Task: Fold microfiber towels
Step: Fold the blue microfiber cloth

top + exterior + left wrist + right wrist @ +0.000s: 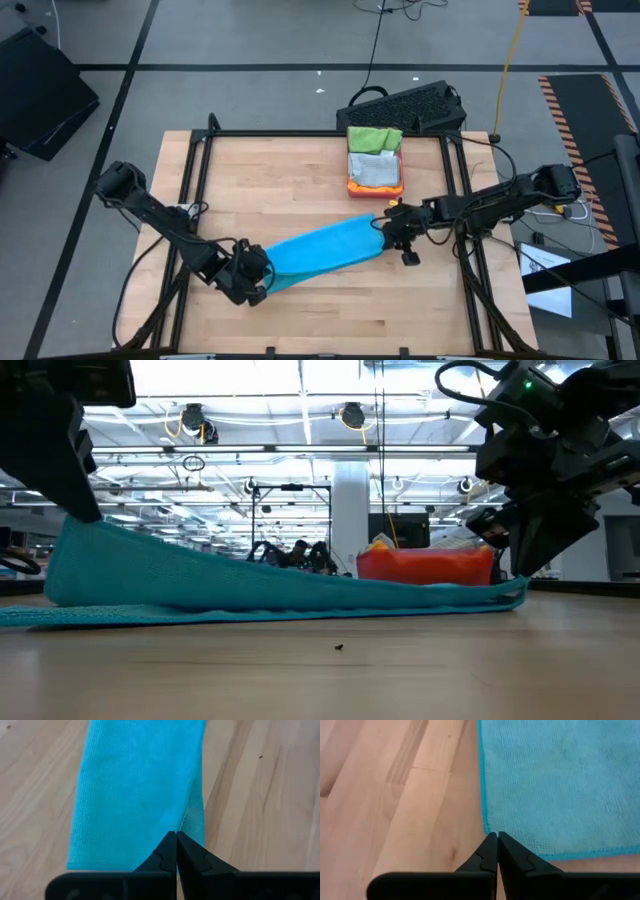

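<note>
- Blue towel [325,252] lies mid-table as a long band, its long axis slanting from your left gripper [256,283] at the near end up to your right gripper [392,224]
- Left gripper's fingers [167,854] are clenched on the towel's end; right fingers [490,851] are pinched at its corner
- Wooden table [300,170] carries an orange-red tray [376,185] holding green and grey folded towels [374,140]
- Only your low view shows the towel's left end lifted, and the lit hall behind

Overhead, table-level, two close wrist views
</note>
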